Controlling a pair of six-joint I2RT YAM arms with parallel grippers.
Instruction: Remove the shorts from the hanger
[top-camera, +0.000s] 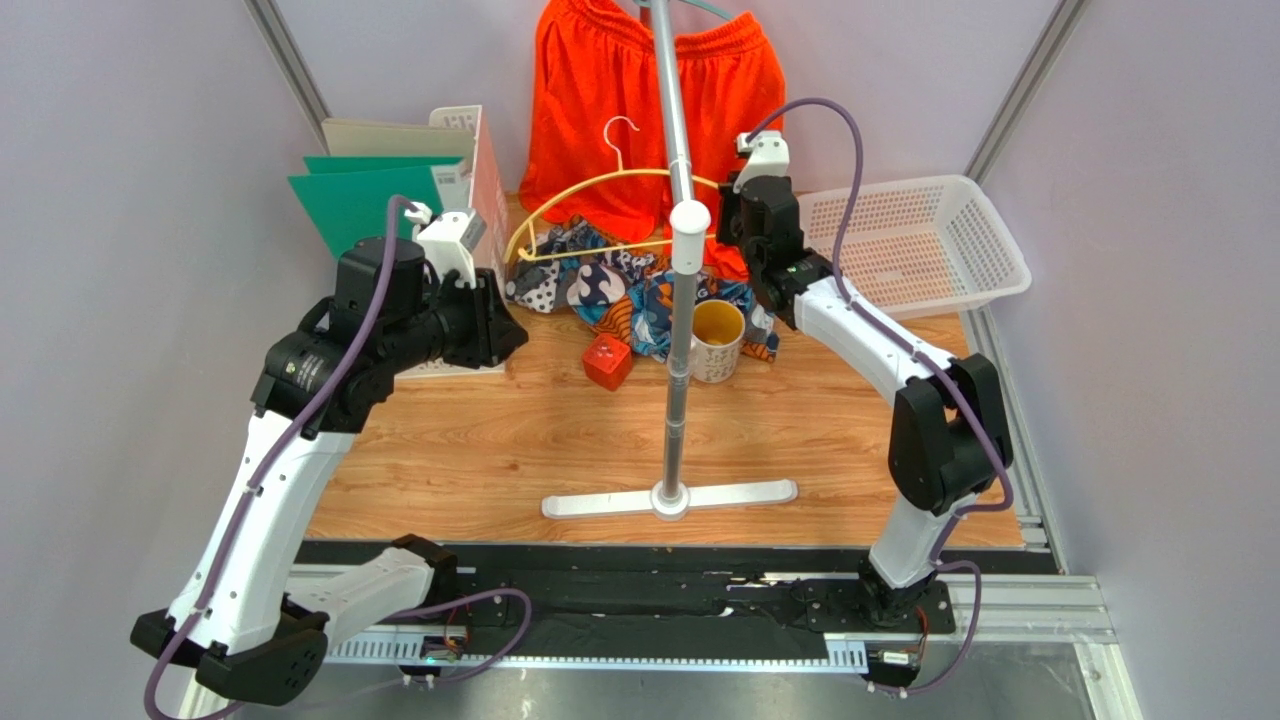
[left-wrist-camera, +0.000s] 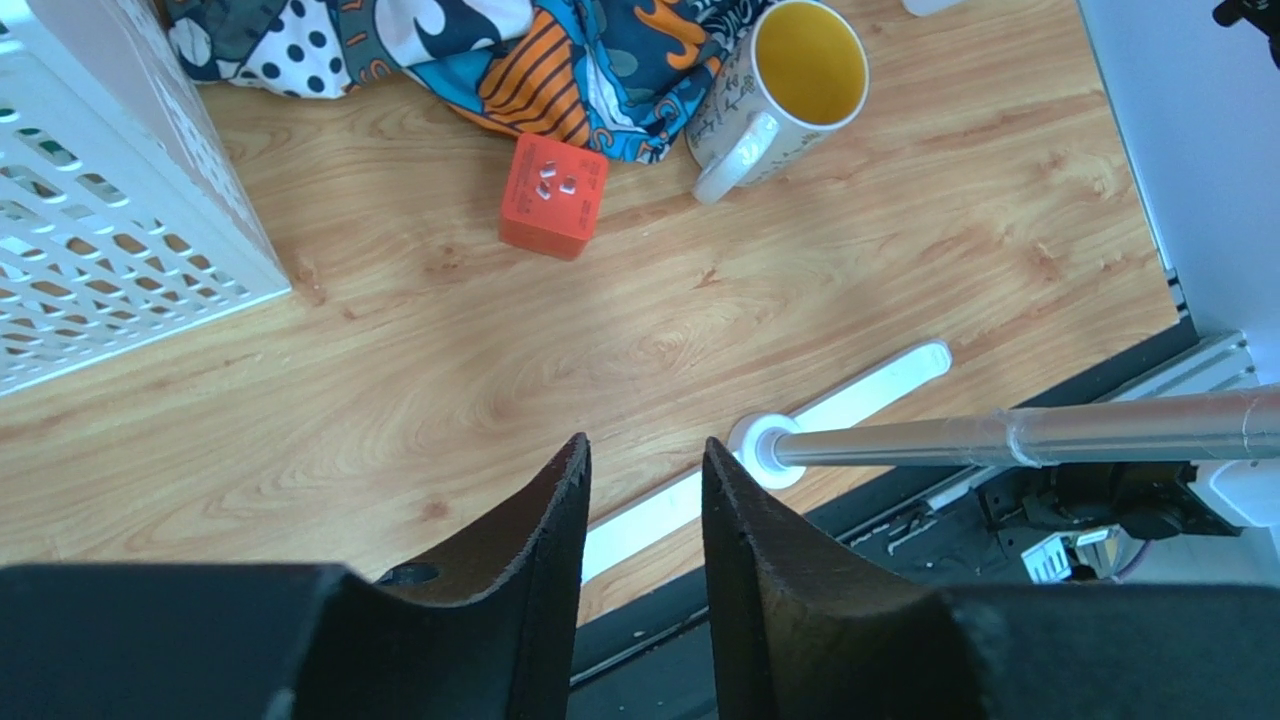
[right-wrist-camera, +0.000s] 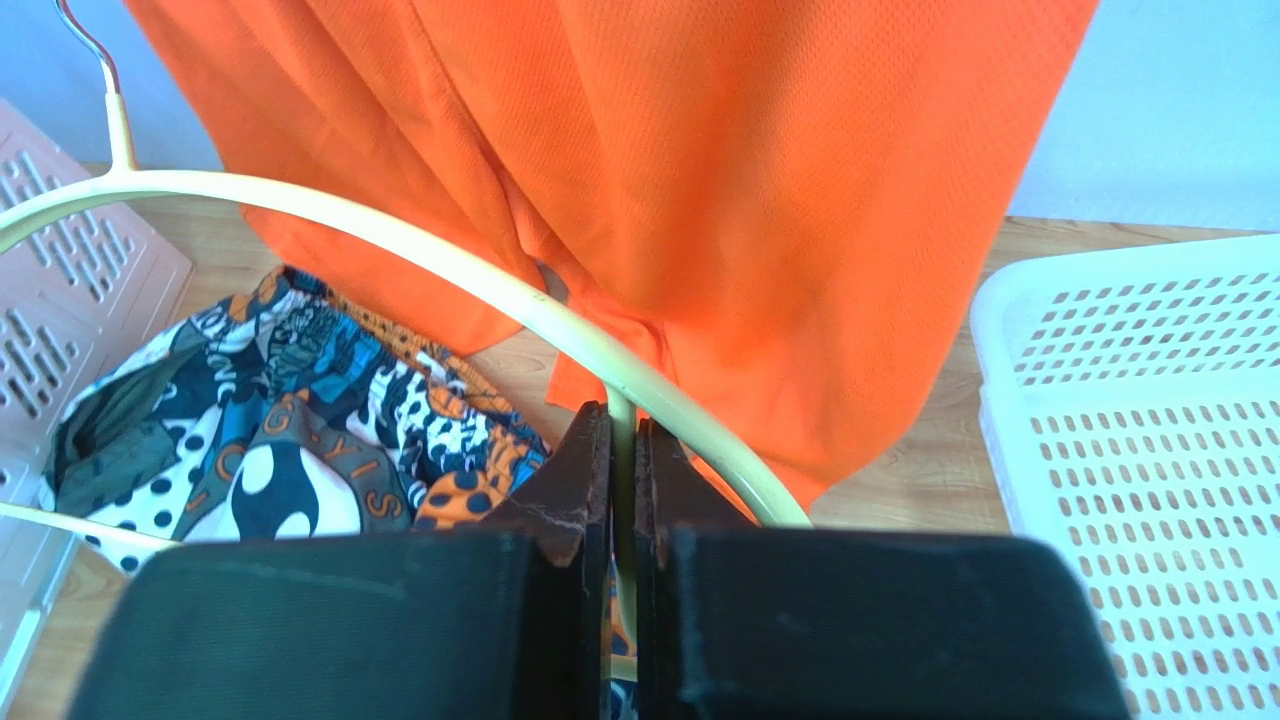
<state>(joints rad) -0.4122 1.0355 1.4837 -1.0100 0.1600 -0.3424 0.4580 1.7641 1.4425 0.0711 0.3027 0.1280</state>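
Right fingers (right-wrist-camera: 579, 488) closed on the cream hanger (right-wrist-camera: 451, 270); left fingers (left-wrist-camera: 541, 540) narrowly apart, empty, above the surface (left-wrist-camera: 451, 375). We note orange shorts (right-wrist-camera: 676, 180) hanging at the far edge, printed shorts (right-wrist-camera: 301, 435) heaped on the surface beneath the hanger.

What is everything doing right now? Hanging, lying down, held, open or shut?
orange shorts: hanging on the rack
printed shorts: lying crumpled on the table
hanger: off the rack, held by the right gripper
mug: upright, empty
red cube: sitting on the table
white basket: looks empty
left gripper: open, holding nothing
right gripper: shut on the hanger
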